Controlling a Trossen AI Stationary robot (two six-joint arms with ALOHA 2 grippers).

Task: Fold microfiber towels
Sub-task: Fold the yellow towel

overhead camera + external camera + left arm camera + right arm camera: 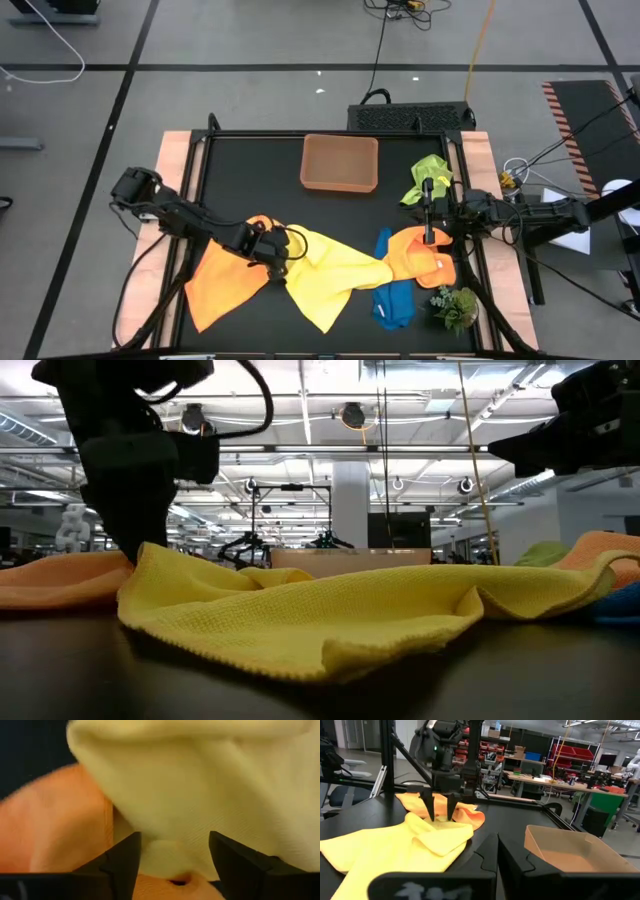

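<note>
The left gripper (pixel 278 252) stands with fingers apart at the yellow towel's (pixel 325 275) folded corner, over the orange towel (pixel 225 280); the tan tray (pixel 340 163) holds nothing; the right gripper (pixel 430 237), fingers together, hovers above a second orange towel (pixel 415 250)

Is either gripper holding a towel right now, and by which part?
Nothing held: left gripper stands open above the yellow towel; right gripper is shut and empty.
</note>
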